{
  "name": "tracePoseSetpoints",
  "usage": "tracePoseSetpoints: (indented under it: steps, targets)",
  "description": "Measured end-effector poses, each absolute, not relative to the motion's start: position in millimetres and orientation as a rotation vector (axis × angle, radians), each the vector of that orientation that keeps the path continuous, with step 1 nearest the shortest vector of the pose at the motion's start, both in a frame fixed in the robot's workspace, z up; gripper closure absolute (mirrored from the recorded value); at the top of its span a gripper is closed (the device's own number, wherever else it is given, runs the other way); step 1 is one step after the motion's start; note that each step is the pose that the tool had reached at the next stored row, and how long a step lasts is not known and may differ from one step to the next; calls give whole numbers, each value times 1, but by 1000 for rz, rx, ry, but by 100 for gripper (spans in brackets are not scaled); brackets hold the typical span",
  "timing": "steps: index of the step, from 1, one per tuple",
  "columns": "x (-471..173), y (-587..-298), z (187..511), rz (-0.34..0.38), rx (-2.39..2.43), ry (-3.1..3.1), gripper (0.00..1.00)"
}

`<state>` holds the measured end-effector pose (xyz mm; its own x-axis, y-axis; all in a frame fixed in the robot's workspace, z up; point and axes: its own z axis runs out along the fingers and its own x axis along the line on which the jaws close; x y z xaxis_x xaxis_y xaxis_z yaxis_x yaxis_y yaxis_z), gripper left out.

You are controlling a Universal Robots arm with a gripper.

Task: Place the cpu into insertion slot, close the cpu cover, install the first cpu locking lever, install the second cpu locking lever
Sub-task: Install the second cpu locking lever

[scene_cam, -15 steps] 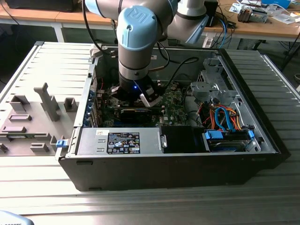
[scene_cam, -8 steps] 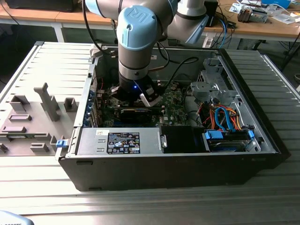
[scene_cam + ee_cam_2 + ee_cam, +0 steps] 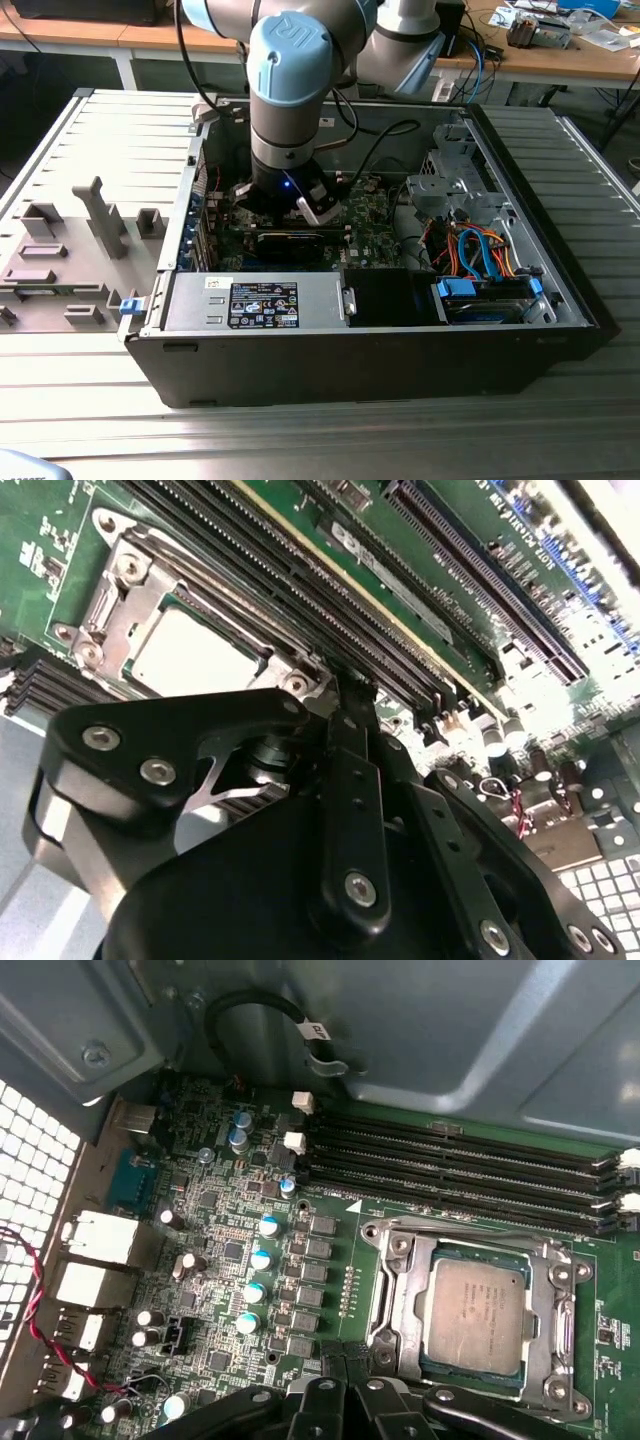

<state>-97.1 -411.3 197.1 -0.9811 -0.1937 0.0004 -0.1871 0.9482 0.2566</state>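
Silvery-grey metal marks the cpu, a small flat square already seated in the insertion slot on the green motherboard. The cpu cover, a thin bright frame with a square opening, lies down around the chip, its rails running along the chip's edges and its screw heads showing at the corners. In the second wrist view the same chip looks pale and washed out inside the cover, just beside the long black memory slots.

The gripper sits low inside the open computer case, right at the edge of the socket nearest the memory slots. Its jaws appear drawn together with nothing between them, the tip pointing at the socket's corner, though the angle makes this hard to confirm. I cannot make out either locking lever clearly, so how far the latching has gone is uncertain.

Judging from this, the work in hand is at the cover or a lever beside it. Doing it well means pressing straight down near the socket edge, keeping the tip off the chip's top and clear of the memory slots, and pushing gently enough that the frame stays flat.
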Motion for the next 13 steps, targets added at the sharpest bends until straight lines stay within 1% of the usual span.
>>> tracePoseSetpoints:
  steps: [6, 8, 13]
  targets:
    - [-96, -411, 202, -396, 302, -3076, 89]
    - [-86, -410, 203, -357, 300, -3075, 89]
    - [-75, -404, 207, -329, 299, -3073, 89]
